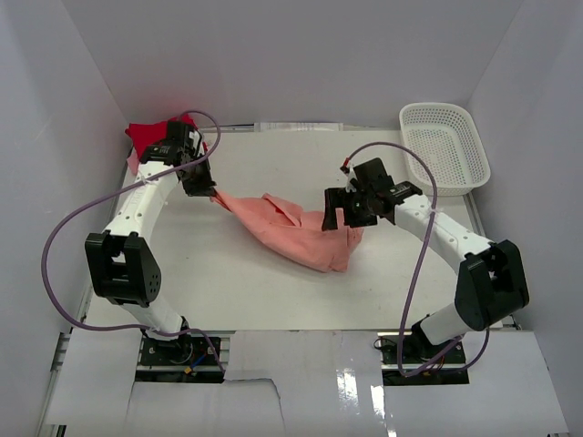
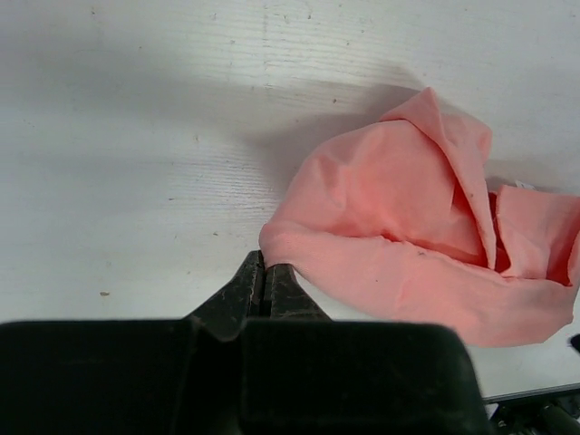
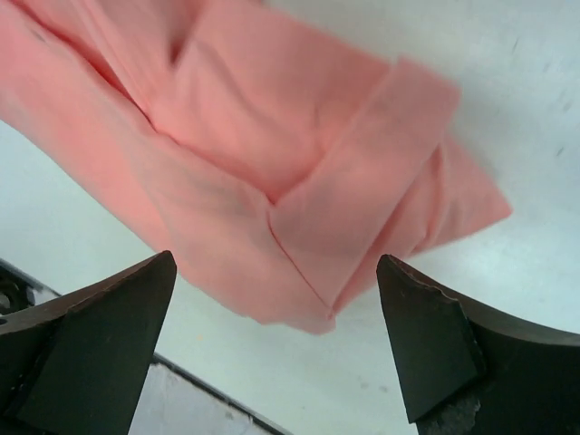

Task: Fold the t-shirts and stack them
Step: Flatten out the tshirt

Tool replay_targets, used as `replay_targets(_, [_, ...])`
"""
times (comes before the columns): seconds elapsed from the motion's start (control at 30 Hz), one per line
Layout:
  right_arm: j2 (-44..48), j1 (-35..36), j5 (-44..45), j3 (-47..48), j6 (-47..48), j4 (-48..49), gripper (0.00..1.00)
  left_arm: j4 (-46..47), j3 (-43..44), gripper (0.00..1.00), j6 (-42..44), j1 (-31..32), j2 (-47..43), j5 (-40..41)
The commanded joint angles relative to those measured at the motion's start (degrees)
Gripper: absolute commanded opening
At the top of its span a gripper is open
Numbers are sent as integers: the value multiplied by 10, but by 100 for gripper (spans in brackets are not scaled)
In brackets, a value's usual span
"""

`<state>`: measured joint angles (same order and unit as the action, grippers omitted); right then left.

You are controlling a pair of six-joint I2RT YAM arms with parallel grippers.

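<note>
The salmon-pink t-shirt (image 1: 291, 228) lies bunched and stretched across the middle of the table. It also shows in the left wrist view (image 2: 408, 227) and the right wrist view (image 3: 272, 163). My left gripper (image 1: 211, 194) is shut on the shirt's far-left corner; its fingertips (image 2: 254, 272) pinch the cloth edge. My right gripper (image 1: 342, 211) is open and hovers over the shirt's right end, with its fingers (image 3: 118, 308) on either side of a folded corner and not touching it. The bright red t-shirt (image 1: 150, 135) lies crumpled at the back left corner. A sliver of pale pink cloth (image 1: 133, 164) shows beside it.
A white lattice basket (image 1: 444, 146) stands at the back right by the wall. White walls close in the table on the left, back and right. The left arm's elbow (image 1: 123, 264) is near the front left edge.
</note>
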<state>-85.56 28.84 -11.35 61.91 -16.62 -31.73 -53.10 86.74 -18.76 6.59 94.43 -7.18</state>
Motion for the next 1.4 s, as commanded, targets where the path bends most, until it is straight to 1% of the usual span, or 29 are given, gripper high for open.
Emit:
replay_targets(0.0, [5,1,47,57,-11,22,98,-10,3,0,9,-2,-10,27])
replay_targets(0.07, [-17,4,39,82,-8,26,100,-6,-19,0,0,-2,-14,33])
replay_targets(0.13, [-38,7,40,100,1,19,96,2,-40,0,-6,-2,-23,39])
replay_targets(0.23, [-82,10,48,124,11,14,95,21,-80,0,-16,-3,-40,45])
replay_targets(0.33, [-121,10,72,151,13,5,92,32,-103,0,-21,-5,-48,44])
replay_targets(0.37, [-137,10,80,160,13,4,88,34,-106,0,-22,-7,-50,40])
replay_targets(0.53, [-184,12,136,196,8,-24,81,41,-126,0,-22,-9,-59,31])
replay_targets(0.67, [-194,21,179,210,-1,-43,81,46,-139,0,-21,-9,-65,28])
replay_targets(0.7, [-193,22,188,208,-2,-44,80,47,-141,0,-22,-9,-65,26])
replay_targets(0.73, [-191,24,191,206,-5,-44,76,48,-144,0,-20,-9,-65,25])
replay_targets(0.9, [-194,26,208,208,-10,-61,74,51,-146,0,-19,-9,-65,20])
replay_targets(0.97, [-201,27,219,209,-14,-71,67,52,-147,0,-19,-9,-64,18])
replay_targets(1.07, [-205,26,225,210,-17,-83,66,52,-148,0,-18,-9,-64,17])
replay_targets(1.17, [-210,26,222,203,-18,-76,33,54,-148,0,-19,-9,-65,17])
replay_targets(1.2, [-213,26,221,202,-18,-75,24,53,-149,0,-19,-10,-66,16])
replay_targets(1.3, [-228,25,214,204,-17,-75,26,53,-150,0,-18,-10,-68,17])
replay_targets(1.37, [-235,19,191,204,-15,-68,25,53,-151,0,-17,-10,-70,17])
